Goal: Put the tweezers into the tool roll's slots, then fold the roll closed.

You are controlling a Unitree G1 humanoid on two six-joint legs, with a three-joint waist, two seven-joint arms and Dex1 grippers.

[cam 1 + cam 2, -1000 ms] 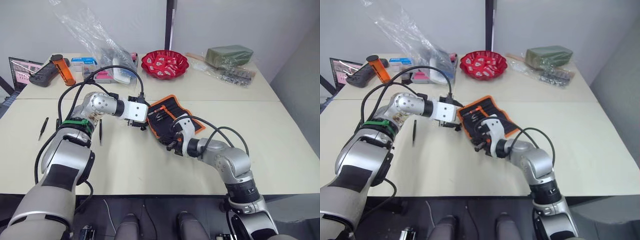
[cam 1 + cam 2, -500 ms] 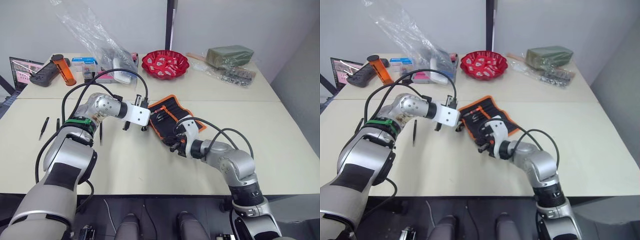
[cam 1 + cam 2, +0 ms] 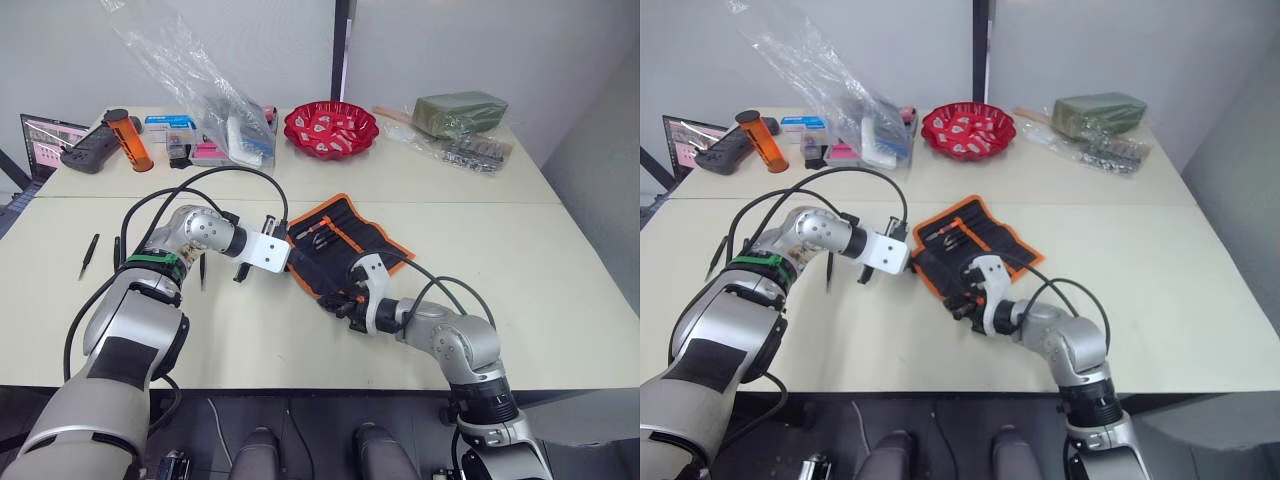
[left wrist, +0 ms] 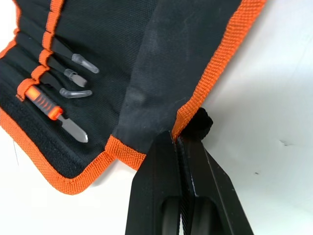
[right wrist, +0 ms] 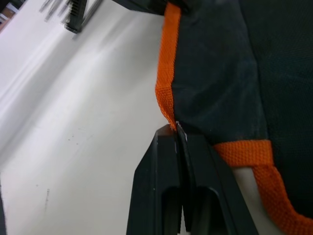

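I see left tool [image 4: 177, 138] pinching roll [image 3: 345, 240] orange edge, right tool [image 5: 176, 128] pinching near corner. Three tweezers [image 4: 73, 78], maybe, in slots [image 4: 41, 73]. Three loose on bench [image 3: 560, 250].

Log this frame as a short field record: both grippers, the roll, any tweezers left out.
left gripper: shut on the orange-bound edge of the black fabric tool roll
right gripper: shut on the roll's near orange edge
roll state: open on the cream table, several tools seated in its slots
loose tweezers: three slim black tweezers on the table, two left of the left arm, one just right of it
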